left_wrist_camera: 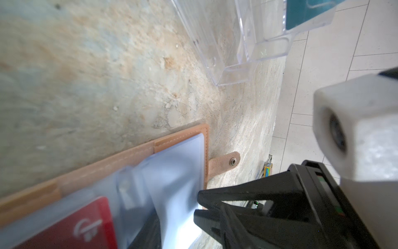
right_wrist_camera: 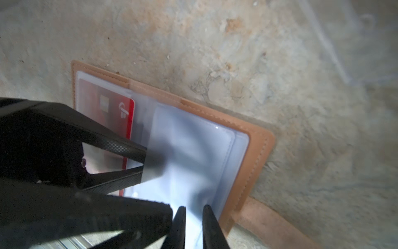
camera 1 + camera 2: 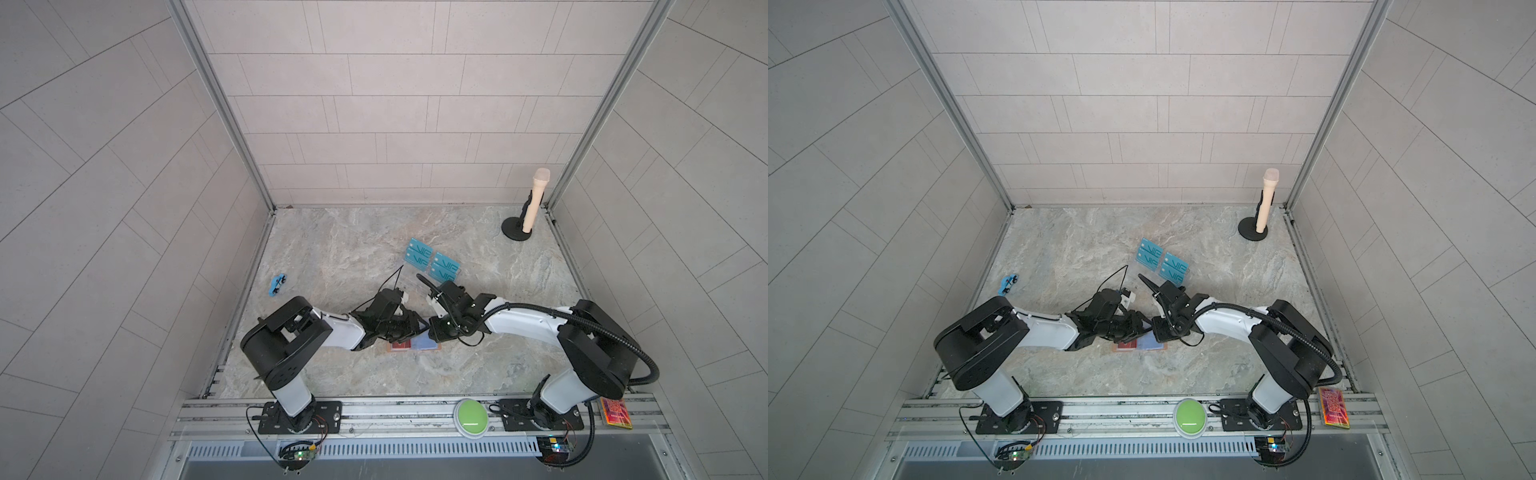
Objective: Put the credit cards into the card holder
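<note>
clear stand (image 1: 247, 43), teal cards (image 3: 432, 262) beyond | card holder (image 2: 258, 151) open, red card (image 2: 129, 116) sleeved | right gripper (image 2: 195, 210) pinches sleeve (image 2: 193, 140) | left gripper (image 2: 144, 163) over it - jaws unclear

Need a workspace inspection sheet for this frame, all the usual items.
Surface: marbled tabletop.
Job's things: card holder open flat, one red card in a pocket; teal cards in clear stand.
Clutter: blue toy, microphone on its base, green button, orange slab.
Grippers: left gripper and right gripper both at the holder's clear sleeves; grip unclear.
Cables: black loop at left wrist; ribbed hose along right arm.
Surroundings: tiled walls, metal frame.
</note>
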Action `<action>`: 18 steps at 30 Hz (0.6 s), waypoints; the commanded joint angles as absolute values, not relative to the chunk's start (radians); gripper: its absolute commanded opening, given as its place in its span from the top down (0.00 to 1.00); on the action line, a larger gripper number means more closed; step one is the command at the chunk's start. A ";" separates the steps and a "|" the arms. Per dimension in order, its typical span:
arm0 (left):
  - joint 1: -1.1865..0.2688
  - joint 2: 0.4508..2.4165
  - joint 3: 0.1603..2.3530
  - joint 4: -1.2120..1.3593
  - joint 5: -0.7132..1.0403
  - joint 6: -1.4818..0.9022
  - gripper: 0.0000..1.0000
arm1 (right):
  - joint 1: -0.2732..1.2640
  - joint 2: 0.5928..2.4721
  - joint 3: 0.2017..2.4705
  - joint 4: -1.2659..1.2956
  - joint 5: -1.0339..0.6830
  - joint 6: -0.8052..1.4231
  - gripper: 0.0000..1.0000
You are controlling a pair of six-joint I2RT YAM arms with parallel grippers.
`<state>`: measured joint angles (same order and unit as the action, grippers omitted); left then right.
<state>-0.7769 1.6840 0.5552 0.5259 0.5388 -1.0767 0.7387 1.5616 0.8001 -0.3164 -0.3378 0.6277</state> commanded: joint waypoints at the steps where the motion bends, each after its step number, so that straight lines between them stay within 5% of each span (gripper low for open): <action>1: -0.776 1.701 0.535 0.574 0.551 -1.089 0.55 | 0.738 1.516 0.788 -0.355 -0.298 0.621 0.81; 18: -0.770 1.624 0.486 0.584 0.510 -1.090 0.93 | 0.698 1.421 0.758 -0.323 -0.303 0.658 0.83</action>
<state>-0.7761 1.6684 0.4992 0.5762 0.5308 -1.1046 0.7052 1.4418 0.7807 -0.3260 -0.3099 0.6373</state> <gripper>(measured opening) 0.088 0.174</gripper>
